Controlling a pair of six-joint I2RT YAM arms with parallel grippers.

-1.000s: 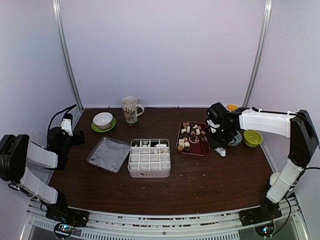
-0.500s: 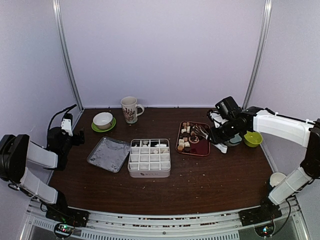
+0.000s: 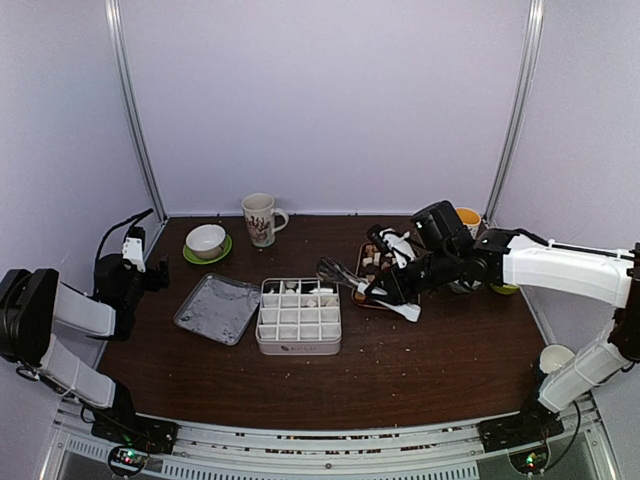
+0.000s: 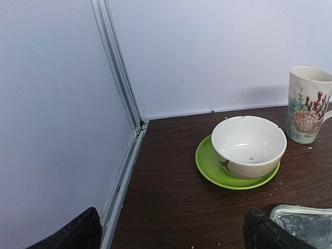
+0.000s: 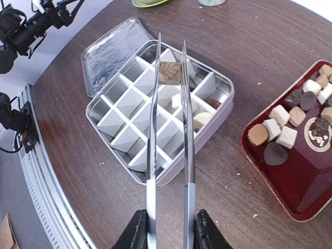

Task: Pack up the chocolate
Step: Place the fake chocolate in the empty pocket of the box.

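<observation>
Right pincer (image 5: pixel 168 228), clamped on the tongs (image 5: pixel 154 129), holds a tan chocolate (image 5: pixel 169 72) at their tips, apparently above a cell along the divided box's (image 5: pixel 210 122) far edge.

On the dark counter (image 3: pixel 400 370) before me stand a divided box (image 3: pixel 298 347), a metal lid (image 3: pixel 217 308) just beside it, a red tray (image 5: pixel 303 179), a green saucer (image 4: pixel 207 168) and a mug (image 3: pixel 260 220).
</observation>
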